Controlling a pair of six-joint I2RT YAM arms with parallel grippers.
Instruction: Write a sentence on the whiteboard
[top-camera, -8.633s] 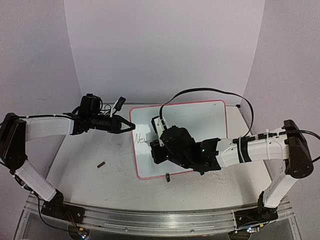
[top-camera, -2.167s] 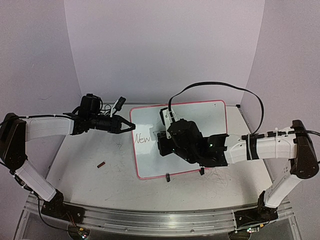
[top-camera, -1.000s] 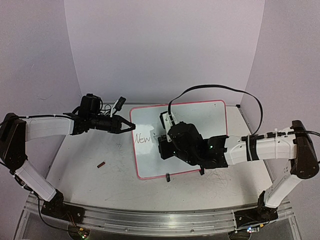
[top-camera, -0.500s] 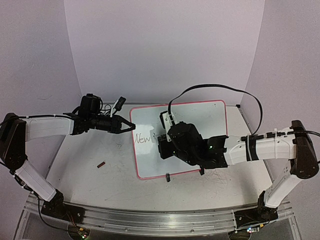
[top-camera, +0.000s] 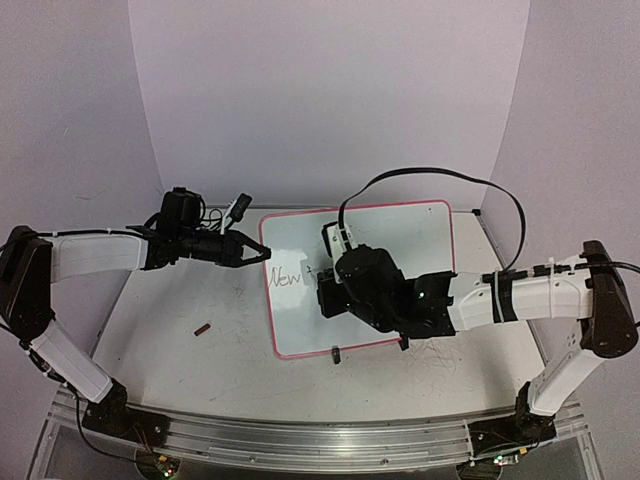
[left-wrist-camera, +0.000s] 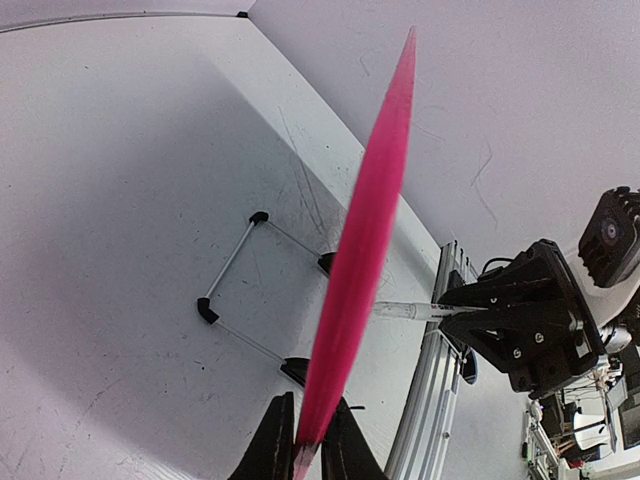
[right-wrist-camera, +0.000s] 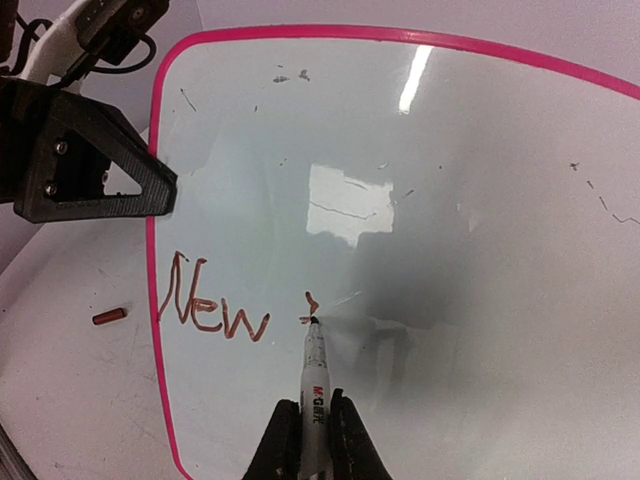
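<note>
The whiteboard (top-camera: 400, 235), white with a pink rim, stands propped up on the table. My left gripper (top-camera: 262, 253) is shut on the rim of its left edge; in the left wrist view the jaws (left-wrist-camera: 305, 445) pinch the pink rim (left-wrist-camera: 365, 230). My right gripper (right-wrist-camera: 313, 440) is shut on a white marker (right-wrist-camera: 314, 375), whose tip touches the board. The sentence (right-wrist-camera: 210, 305) reads "New" in reddish-brown strokes near the left rim. A small fresh stroke (right-wrist-camera: 310, 303) sits just above the tip. From above, the word (top-camera: 290, 275) shows beside the right wrist, which hides the marker.
A small reddish-brown cap (top-camera: 203, 327) lies on the scuffed tabletop left of the board. Black clips (top-camera: 335, 352) sit at the board's near edge. A black cable (top-camera: 430, 175) loops above the right arm. Curved walls close the back and sides.
The marker tip has drawn a small new stroke to the right of "New", and the right wrist has shifted slightly. The left arm has stayed still, holding the rim.
</note>
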